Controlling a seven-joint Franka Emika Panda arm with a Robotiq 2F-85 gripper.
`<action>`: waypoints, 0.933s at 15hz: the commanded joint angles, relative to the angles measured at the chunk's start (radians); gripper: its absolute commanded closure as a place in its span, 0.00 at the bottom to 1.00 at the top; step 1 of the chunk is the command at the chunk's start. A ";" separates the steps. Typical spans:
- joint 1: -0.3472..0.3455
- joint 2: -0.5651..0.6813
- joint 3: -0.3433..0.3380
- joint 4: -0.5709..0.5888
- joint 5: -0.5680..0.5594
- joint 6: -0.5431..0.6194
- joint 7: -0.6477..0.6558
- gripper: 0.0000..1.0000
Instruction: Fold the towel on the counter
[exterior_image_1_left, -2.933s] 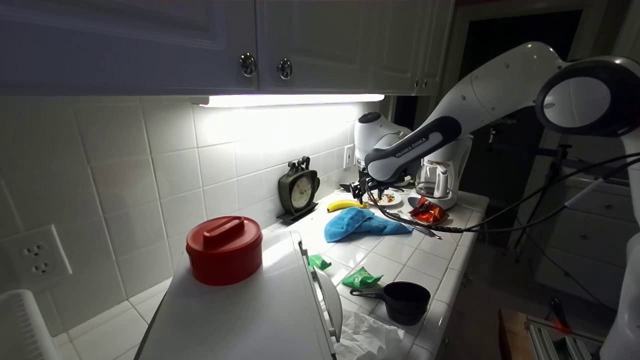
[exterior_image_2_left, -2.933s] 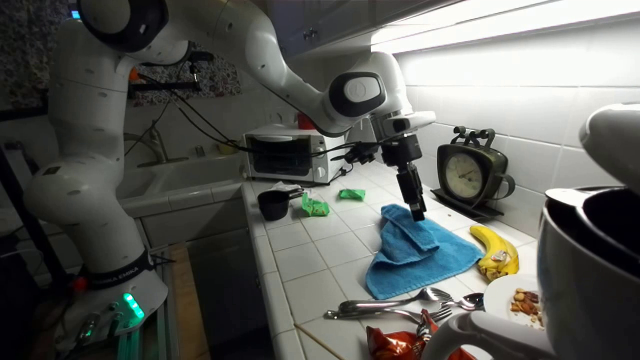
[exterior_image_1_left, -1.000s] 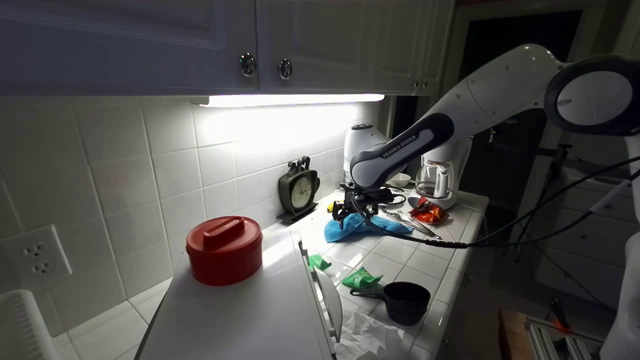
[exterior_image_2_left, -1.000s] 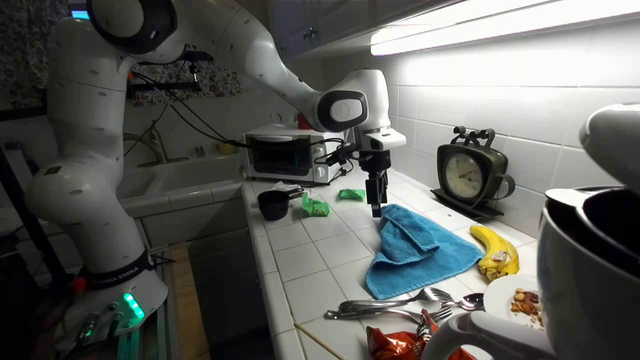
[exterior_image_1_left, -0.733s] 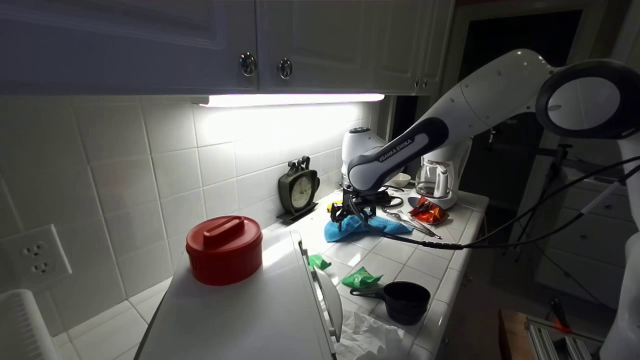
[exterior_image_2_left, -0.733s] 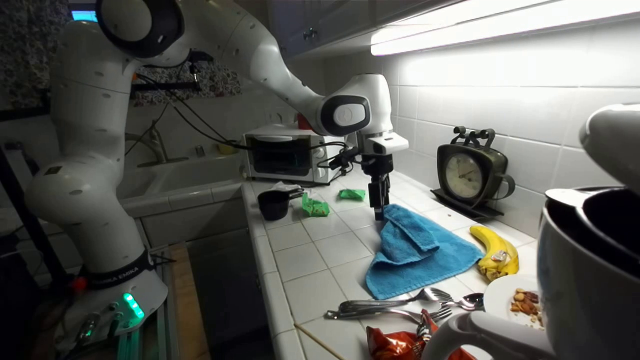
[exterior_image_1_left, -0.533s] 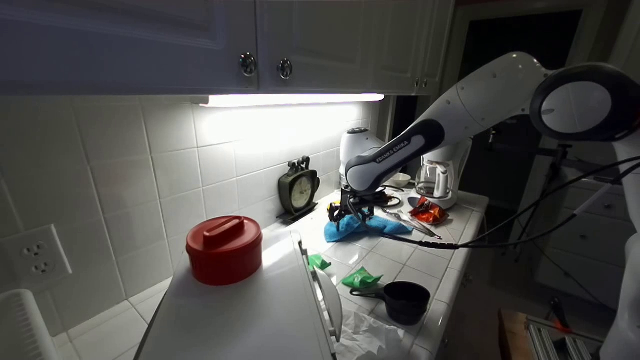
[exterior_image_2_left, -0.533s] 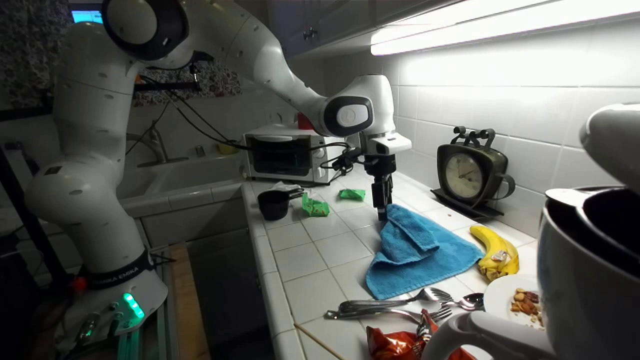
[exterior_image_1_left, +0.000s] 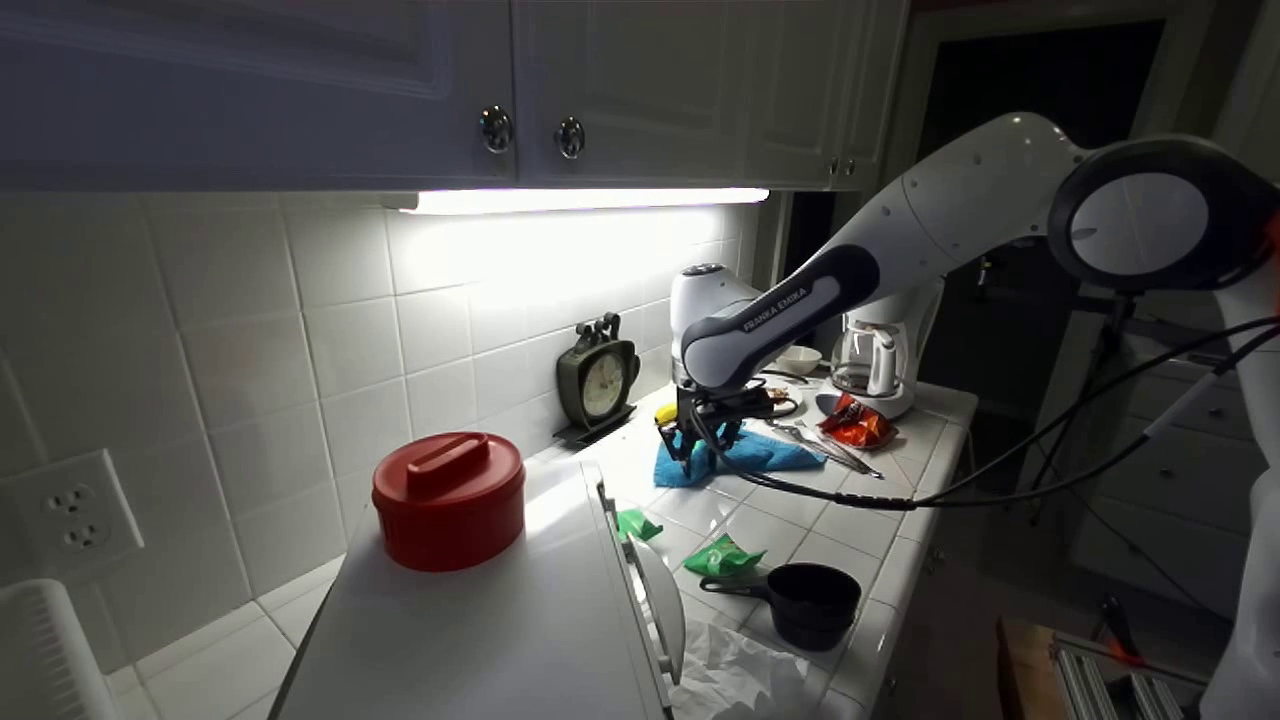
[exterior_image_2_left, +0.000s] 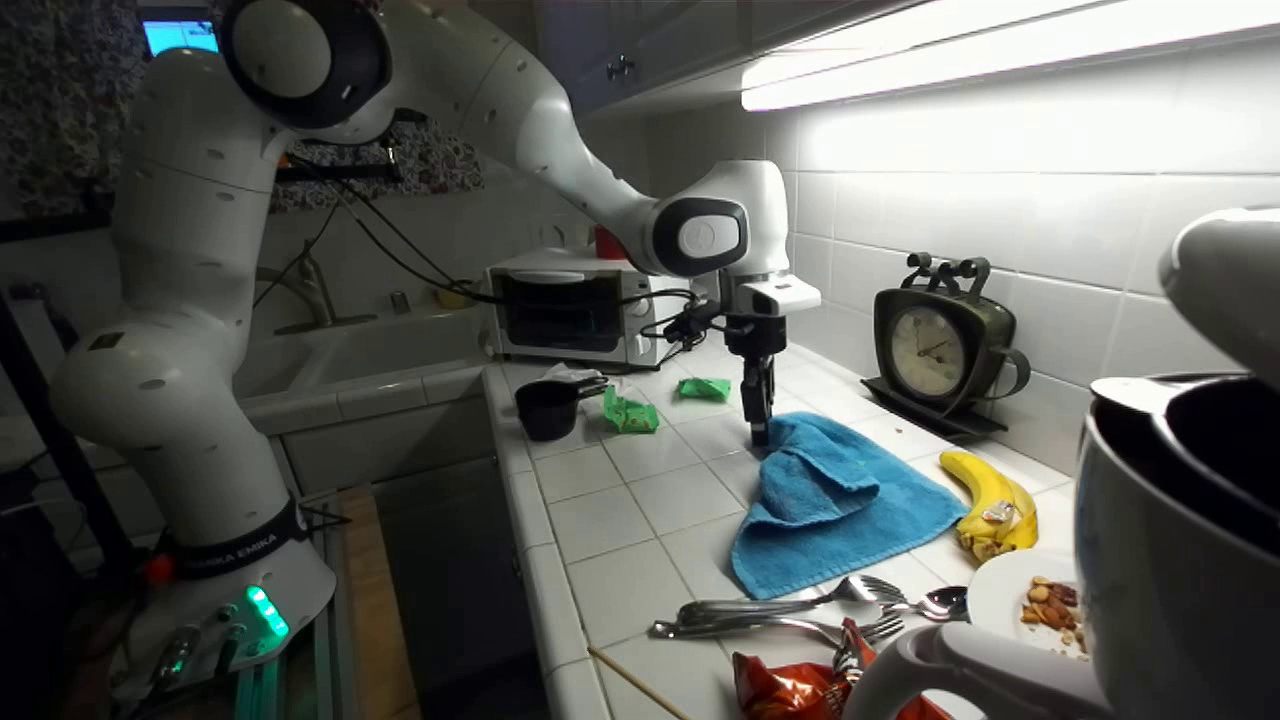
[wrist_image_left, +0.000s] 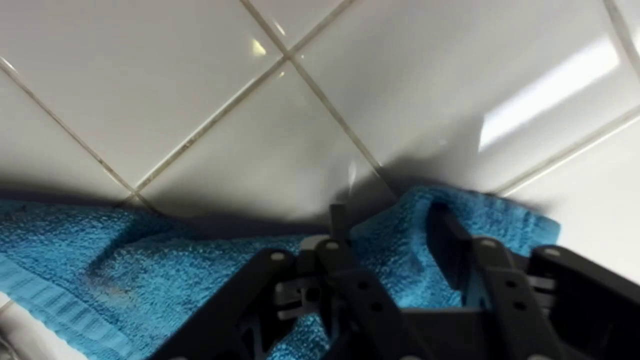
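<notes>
Since the earlier frame, the black two-fingered robot gripper (exterior_image_2_left: 760, 434) has come upright and down to one edge of the rumpled blue terry towel (exterior_image_2_left: 850, 540), whose upper fold has shifted. In an exterior view the towel lies on the off-white tiled counter (exterior_image_2_left: 600, 515), just beside the yellow banana (exterior_image_2_left: 983, 487). In an exterior view a crinkled green wrapper (exterior_image_1_left: 723, 557) lies between the towel and the small black handled pan (exterior_image_1_left: 812, 608). In the wrist view the jaws stand parted, with bunched towel between them.

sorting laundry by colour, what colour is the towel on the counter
Blue towel, seen best in an exterior view.
</notes>
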 joint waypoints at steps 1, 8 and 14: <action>0.000 -0.018 0.008 -0.007 0.022 -0.089 -0.071 0.84; 0.008 -0.094 0.000 -0.080 -0.012 -0.161 -0.170 0.99; 0.034 -0.206 0.009 -0.142 -0.045 -0.147 -0.171 0.56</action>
